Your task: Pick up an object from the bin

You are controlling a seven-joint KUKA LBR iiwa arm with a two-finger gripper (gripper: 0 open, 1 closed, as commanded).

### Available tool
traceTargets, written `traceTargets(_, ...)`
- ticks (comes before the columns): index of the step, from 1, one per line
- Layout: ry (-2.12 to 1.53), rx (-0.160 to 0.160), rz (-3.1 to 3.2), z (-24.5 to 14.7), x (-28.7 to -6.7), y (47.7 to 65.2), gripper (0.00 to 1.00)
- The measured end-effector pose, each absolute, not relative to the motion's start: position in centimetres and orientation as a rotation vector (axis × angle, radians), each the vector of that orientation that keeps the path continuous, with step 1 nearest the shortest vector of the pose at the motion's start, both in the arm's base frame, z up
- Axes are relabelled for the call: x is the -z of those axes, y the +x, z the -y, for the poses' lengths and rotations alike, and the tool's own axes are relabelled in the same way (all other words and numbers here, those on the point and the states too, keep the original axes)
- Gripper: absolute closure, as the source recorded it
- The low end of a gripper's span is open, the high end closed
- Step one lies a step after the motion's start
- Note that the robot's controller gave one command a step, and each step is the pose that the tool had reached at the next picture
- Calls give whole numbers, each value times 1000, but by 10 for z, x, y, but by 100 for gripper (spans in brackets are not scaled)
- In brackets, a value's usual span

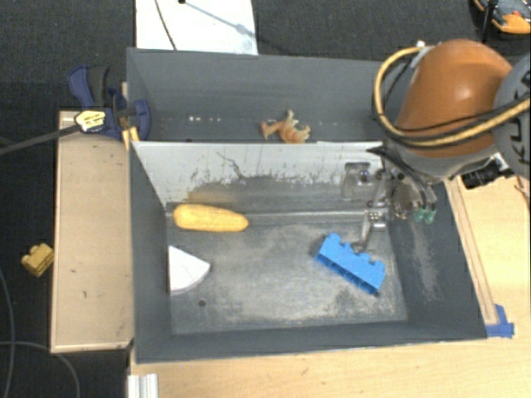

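Observation:
My gripper (pixel 366 235) hangs low in the right part of the bin, just above the back edge of a blue toothed plastic block (pixel 352 263). The block lies flat on the bin floor, slanting from centre down toward the right. Nothing shows held in the gripper. A yellow corn cob (pixel 210 218) lies on its side at the back left of the floor, well away from the gripper. A white wedge-shaped piece (pixel 184 269) rests against the left wall, in front of the cob.
A small tan figure (pixel 286 128) sits high on the bin's back wall. The arm with its orange dome and yellow cable comes in over the right rim. Bare floor lies between the blue block and the white wedge.

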State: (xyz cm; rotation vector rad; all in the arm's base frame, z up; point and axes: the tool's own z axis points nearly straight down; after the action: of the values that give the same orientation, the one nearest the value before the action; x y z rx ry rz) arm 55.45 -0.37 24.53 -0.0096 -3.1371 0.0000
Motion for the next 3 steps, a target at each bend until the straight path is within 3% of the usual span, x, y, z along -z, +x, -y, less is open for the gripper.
traceTargets(1,-10,0,3145,4,-250,556,0)
traceTargets(2,-87,1,3148,24,-176,547,0)
traceTargets(3,7,0,3142,71,-159,533,0)
